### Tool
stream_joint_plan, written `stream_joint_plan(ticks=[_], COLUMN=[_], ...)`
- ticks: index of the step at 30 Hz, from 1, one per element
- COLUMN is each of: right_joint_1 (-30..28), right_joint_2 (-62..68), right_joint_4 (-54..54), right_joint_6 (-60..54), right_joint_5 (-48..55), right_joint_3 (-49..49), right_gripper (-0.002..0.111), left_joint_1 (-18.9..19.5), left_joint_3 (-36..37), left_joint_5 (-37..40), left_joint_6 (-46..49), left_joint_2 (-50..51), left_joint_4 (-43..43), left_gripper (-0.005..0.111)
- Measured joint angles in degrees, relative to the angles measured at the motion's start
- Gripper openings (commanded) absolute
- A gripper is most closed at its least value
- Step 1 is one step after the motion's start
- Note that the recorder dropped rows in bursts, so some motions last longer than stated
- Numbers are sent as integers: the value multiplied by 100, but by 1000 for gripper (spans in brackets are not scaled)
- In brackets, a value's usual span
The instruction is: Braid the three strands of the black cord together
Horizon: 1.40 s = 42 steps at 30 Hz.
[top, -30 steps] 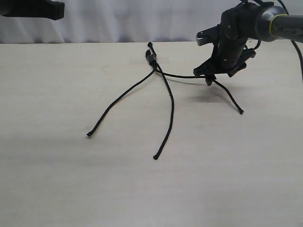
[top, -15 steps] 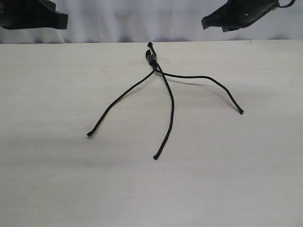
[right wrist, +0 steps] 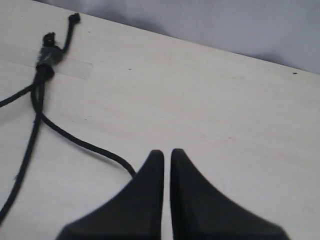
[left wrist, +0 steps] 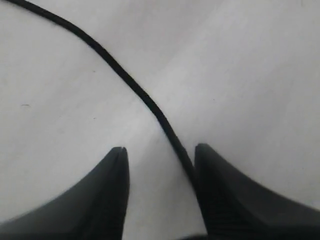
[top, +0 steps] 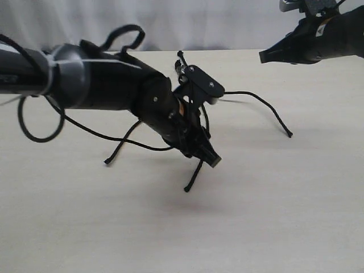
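The black cord's bound end (top: pixel 182 65) lies at the far middle of the table, and the three strands fan toward the front. The right strand (top: pixel 267 108) lies free, its tip at the right. My left arm covers the upper parts of the left strand (top: pixel 116 151) and the middle strand (top: pixel 193 176). My left gripper (top: pixel 207 156) is low over the middle strand. It is open (left wrist: pixel 161 150), and that strand (left wrist: pixel 125 75) runs between the fingers, close to one of them. My right gripper (top: pixel 267 57) hangs high at the far right, shut and empty (right wrist: pixel 167 152), with the bound end (right wrist: pixel 47 55) in its view.
Clear tape (right wrist: pixel 72 67) holds the bound end to the pale table (top: pixel 284 216). The left arm's own black cable (top: pixel 34 133) loops down at the left and trails across the table toward the gripper. A white curtain (top: pixel 227 23) closes off the back.
My right gripper closed and rose to the far right. My left arm swung in from the upper left and came down over the middle strand.
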Motion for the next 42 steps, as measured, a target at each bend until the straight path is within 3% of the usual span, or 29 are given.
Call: stream_joint_plan(ticks=[5, 14, 17, 23, 29, 35, 42], right_joint_1=[-321, -319, -319, -319, -319, -319, -319], right_joint_2=[0, 0, 0, 0, 0, 0, 0], right_joint_4=[0, 0, 0, 0, 0, 0, 13], right_joint_6=[0, 0, 0, 11, 11, 11, 11], right_joint_5=[14, 14, 14, 14, 14, 14, 14], right_joint_3=[0, 0, 0, 0, 0, 0, 0], right_gripper=[4, 4, 4, 4, 4, 4, 4], left_joint_1=[-64, -64, -89, -262, -318, 55, 1133], left_joint_3=[-349, -499, -511, -572, -711, -777, -816], left_joint_5=[-46, -162, -226, -235, 161, 578, 724], left_joint_6=[-84, -106, -132, -132, -132, -132, -132], left_joint_2=[717, 1060, 1133, 1192, 1150, 529, 67], left_joint_4=[0, 0, 29, 339, 510, 694, 888], left_gripper=[49, 48, 36, 0, 0, 0, 0])
